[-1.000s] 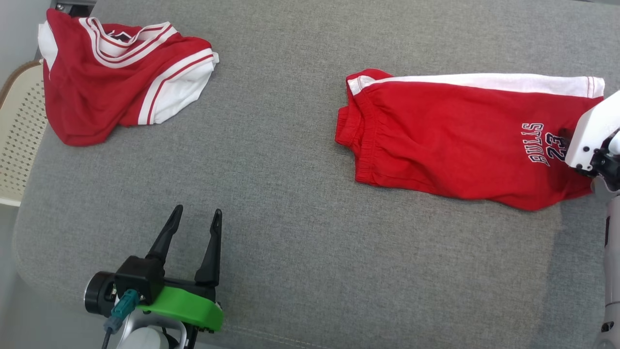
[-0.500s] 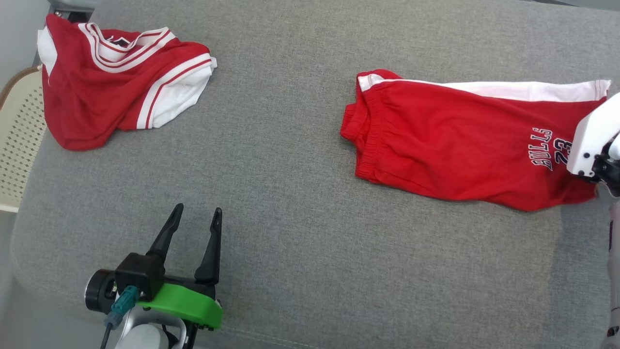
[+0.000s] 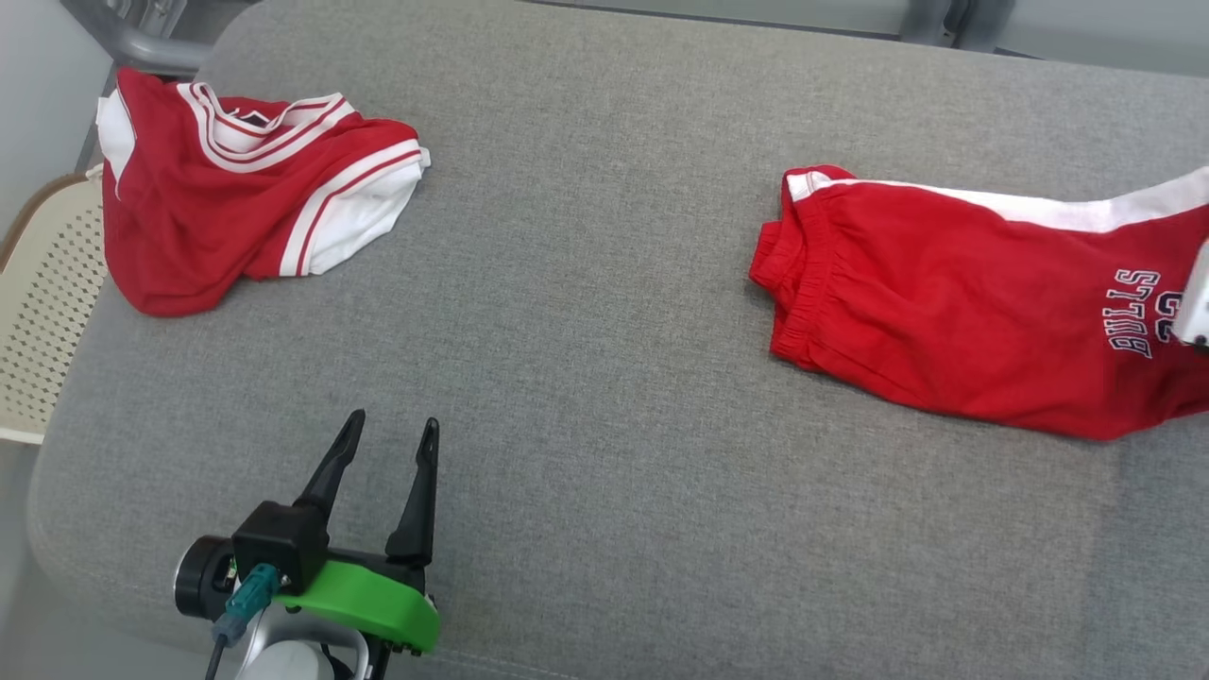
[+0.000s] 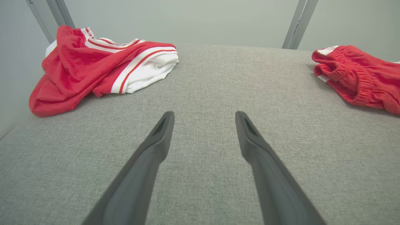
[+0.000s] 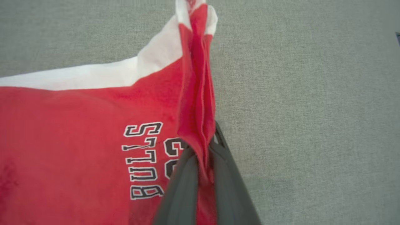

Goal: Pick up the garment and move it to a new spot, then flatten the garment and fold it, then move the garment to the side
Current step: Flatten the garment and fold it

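Note:
Folded red shorts point(image 3: 954, 302) with a white side stripe and "BULLS 23" print lie at the right of the grey cushioned surface point(image 3: 604, 397); their waistband point(image 4: 347, 73) points left. My right gripper point(image 5: 201, 147) is shut on the hem edge of the shorts point(image 5: 78, 140), which bunches up between the fingers; a sliver of its white housing point(image 3: 1198, 302) shows at the right edge of the head view. My left gripper point(image 3: 390, 434) stands open over bare cushion at the lower left, its fingers point(image 4: 159, 137) apart with nothing between them.
A second red garment with white trim point(image 3: 246, 212) lies crumpled at the far left corner of the cushion, also point(image 4: 100, 68). A cream perforated basket point(image 3: 42, 312) stands off the left edge. Metal frame bars point(image 4: 298, 23) rise behind the surface.
The shorts have slid toward the right with my right gripper, which has almost left the head view. The head camera has shifted a little. My left gripper has stayed put.

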